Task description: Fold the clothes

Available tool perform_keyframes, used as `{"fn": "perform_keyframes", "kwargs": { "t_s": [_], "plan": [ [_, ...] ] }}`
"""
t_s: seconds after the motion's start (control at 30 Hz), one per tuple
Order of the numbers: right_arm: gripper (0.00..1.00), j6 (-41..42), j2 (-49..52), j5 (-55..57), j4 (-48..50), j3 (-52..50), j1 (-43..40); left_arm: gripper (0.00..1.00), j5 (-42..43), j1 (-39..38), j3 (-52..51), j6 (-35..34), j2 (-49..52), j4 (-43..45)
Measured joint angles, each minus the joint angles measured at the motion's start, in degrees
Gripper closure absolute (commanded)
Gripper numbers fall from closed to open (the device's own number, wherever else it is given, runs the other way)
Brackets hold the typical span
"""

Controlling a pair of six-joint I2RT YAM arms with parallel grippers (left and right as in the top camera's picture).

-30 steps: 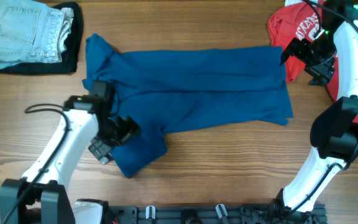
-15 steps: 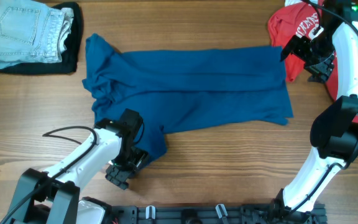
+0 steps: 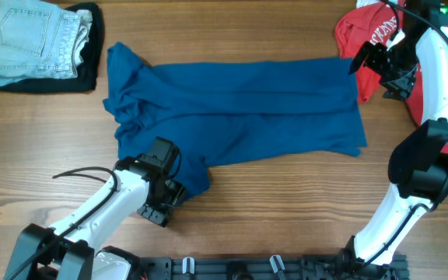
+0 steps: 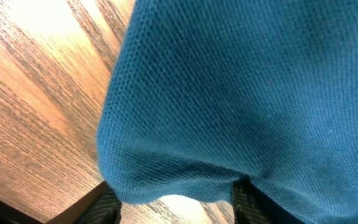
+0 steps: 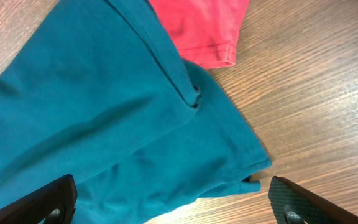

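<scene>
The dark-blue shirt (image 3: 239,109) lies spread across the middle of the table. Its lower-left sleeve (image 3: 189,175) is bunched. My left gripper (image 3: 168,201) is at that sleeve's front edge. In the left wrist view the blue cloth (image 4: 241,93) fills most of the frame. Its edge hangs between my two spread fingers (image 4: 109,208), and a gap shows under it. My right gripper (image 3: 362,61) is wide open (image 5: 173,208), just above the shirt's right corner (image 5: 229,155), and holds nothing. The red T-shirt (image 3: 364,31) lies at the back right, touching the blue shirt (image 5: 197,25). No white garment shows.
A folded pair of light jeans (image 3: 29,39) lies on a dark garment (image 3: 90,47) at the back left. More red cloth (image 3: 418,101) runs down the right edge behind my right arm. Bare wood (image 3: 286,202) shows in front of the shirt.
My left gripper has moved from on top of the sleeve toward the table's front, and the sleeve's tip is now hidden by the gripper. My right gripper has barely shifted.
</scene>
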Motion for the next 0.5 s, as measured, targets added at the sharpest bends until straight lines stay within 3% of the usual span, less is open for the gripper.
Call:
{"fn": "perform_keyframes", "kwargs": {
  "t_s": [0.13,0.27,0.5],
  "plan": [
    [0.0,-0.9,0.0,-0.5,0.2,0.0,0.0,0.24,0.0,0.0,0.0,0.9,-0.2,-0.4],
    [0.0,-1.3,0.0,-0.7,0.3,0.0,0.0,0.22,-1.1,0.0,0.0,3.0,-2.1,-2.3],
    [0.0,-1.6,0.0,-0.9,0.8,0.0,0.0,0.2,-8.6,0.0,-0.4,3.4,-17.5,-8.6]
  ]
}}
